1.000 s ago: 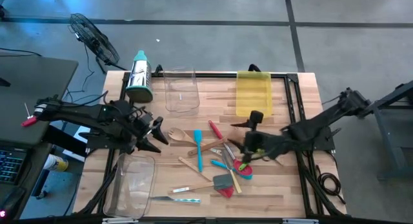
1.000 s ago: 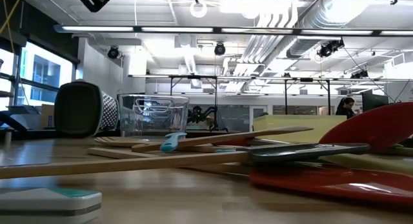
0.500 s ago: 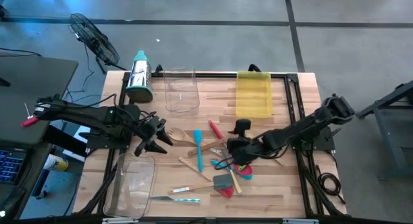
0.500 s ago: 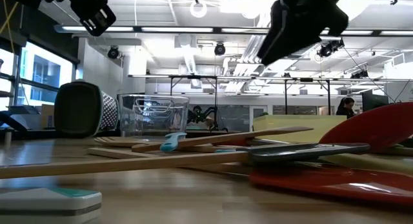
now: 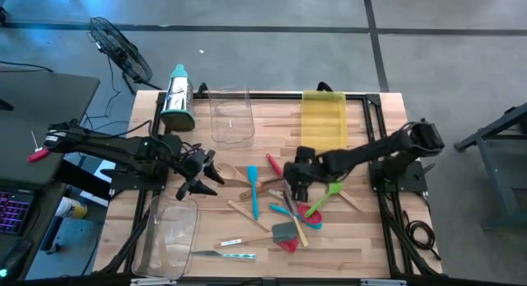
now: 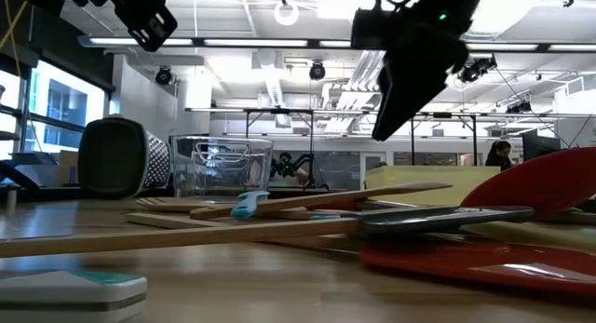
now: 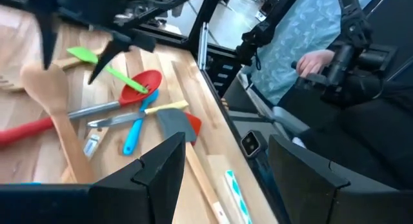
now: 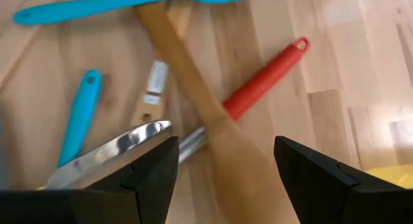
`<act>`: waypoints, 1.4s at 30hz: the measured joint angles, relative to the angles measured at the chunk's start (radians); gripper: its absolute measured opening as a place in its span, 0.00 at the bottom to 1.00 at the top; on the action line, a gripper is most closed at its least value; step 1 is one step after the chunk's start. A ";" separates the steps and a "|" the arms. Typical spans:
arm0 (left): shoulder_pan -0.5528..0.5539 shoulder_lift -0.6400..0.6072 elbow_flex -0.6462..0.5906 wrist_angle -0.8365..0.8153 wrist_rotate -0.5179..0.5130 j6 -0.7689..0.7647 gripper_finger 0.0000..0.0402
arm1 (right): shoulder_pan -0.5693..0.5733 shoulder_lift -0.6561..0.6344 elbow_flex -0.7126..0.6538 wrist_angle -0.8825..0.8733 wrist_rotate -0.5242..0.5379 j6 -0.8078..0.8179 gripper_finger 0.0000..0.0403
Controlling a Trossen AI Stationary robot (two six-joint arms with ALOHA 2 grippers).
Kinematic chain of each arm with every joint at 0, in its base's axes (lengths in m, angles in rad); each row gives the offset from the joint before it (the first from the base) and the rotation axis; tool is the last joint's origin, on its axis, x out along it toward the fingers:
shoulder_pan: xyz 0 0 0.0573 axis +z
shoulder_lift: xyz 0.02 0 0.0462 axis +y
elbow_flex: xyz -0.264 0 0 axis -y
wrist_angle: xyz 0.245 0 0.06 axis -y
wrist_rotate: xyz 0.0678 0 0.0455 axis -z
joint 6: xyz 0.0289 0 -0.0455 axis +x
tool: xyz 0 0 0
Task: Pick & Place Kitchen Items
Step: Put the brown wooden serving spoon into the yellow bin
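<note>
Kitchen items (image 5: 276, 203) lay scattered mid-table in the high view, the right gripper (image 5: 295, 185) hovering spread over them and the left gripper (image 5: 206, 175) spread at their left edge. Right wrist view: a red-handled utensil (image 8: 264, 79) crossed a wooden spoon (image 8: 193, 88) between the parted fingers (image 8: 151, 169).

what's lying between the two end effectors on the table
High view: a wooden spoon and a blue spatula lie between the left end effector and the right end effector.

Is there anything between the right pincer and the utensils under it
Nothing visible. The right pincer hangs open directly above the pile, and between its fingers the wooden spoon and red-handled utensil lie uncovered on the table.
</note>
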 joint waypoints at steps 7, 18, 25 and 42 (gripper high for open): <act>0.000 0.000 0.000 -0.017 0.000 0.019 0.54 | -0.061 0.000 0.000 0.008 -0.045 -0.104 0.61; 0.000 0.000 0.000 -0.076 0.000 0.019 0.54 | -0.061 0.102 0.000 0.032 -0.099 -0.166 0.61; 0.000 0.000 0.000 -0.076 -0.019 0.019 0.54 | -0.077 0.162 0.000 0.044 -0.094 -0.205 0.61; 0.000 0.000 0.000 -0.093 -0.026 0.019 0.54 | -0.099 0.178 0.000 0.042 -0.122 -0.216 0.61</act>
